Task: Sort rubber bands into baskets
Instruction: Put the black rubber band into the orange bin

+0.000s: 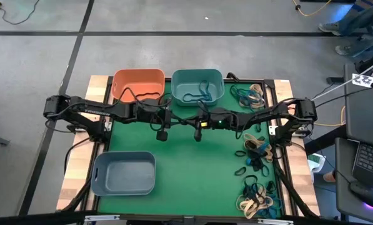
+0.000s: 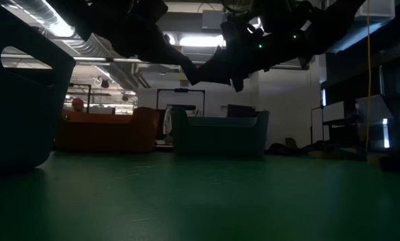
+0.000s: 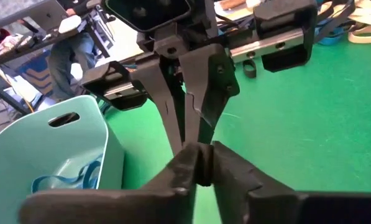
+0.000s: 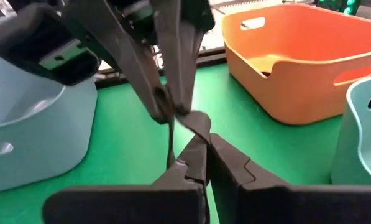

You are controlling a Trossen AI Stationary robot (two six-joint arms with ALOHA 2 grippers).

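- A black rubber band (image 4: 173,134) is hanging stretched between the two grippers above the middle of the green tabletop (image 1: 192,169), in front of the teal basket (image 1: 197,87).
- The right gripper (image 4: 205,146) is pinching one end with its fingers closed; the left gripper (image 3: 201,163) is closed on the other end.
- Blue-teal bands (image 1: 198,94) are lying in the teal basket, and a dark band (image 1: 139,95) is lying in the orange basket (image 1: 137,84).
- The grey-blue basket (image 1: 124,172), near the front left corner, is looking bare inside.
- Many loose rubber bands (image 1: 255,153) are waiting along the right edge, so most sorting appears to be left.
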